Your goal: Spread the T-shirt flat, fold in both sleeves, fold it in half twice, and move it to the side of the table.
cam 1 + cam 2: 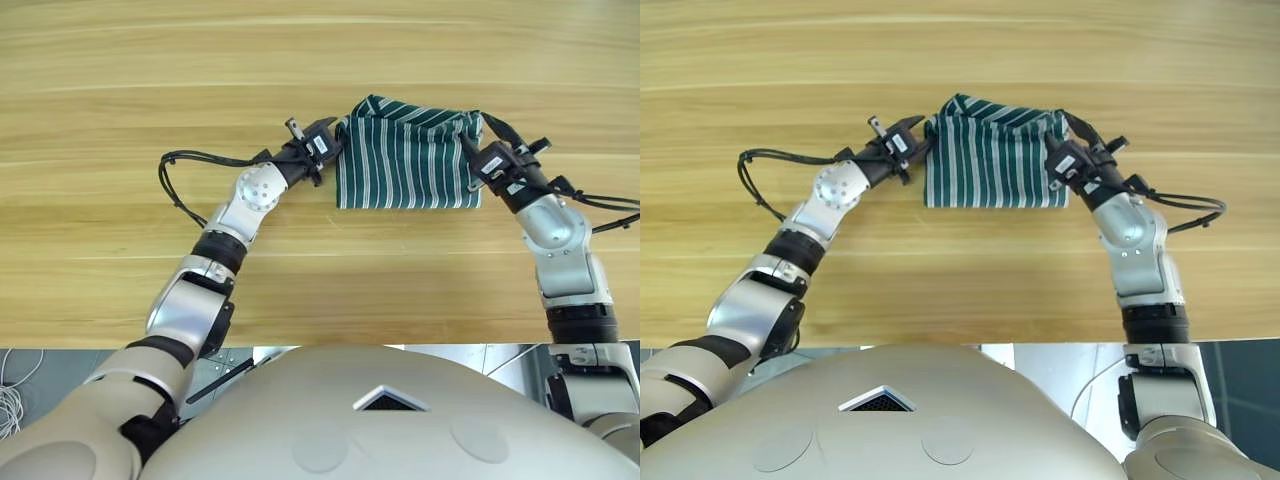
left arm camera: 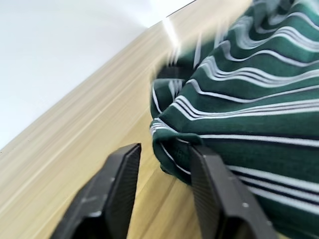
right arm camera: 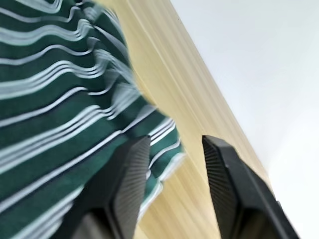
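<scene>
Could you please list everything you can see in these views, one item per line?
T-shirt: one, dark green with white stripes, folded into a rectangle with a rumpled far edge, lying on the table between the two grippers.
table: one, light wood, under everything.
cables: two, black, one looping off each forearm over the table.
left gripper: one, black, fingers open, at the T-shirt's left edge.
right gripper: one, black, fingers open, at the T-shirt's right edge.
</scene>
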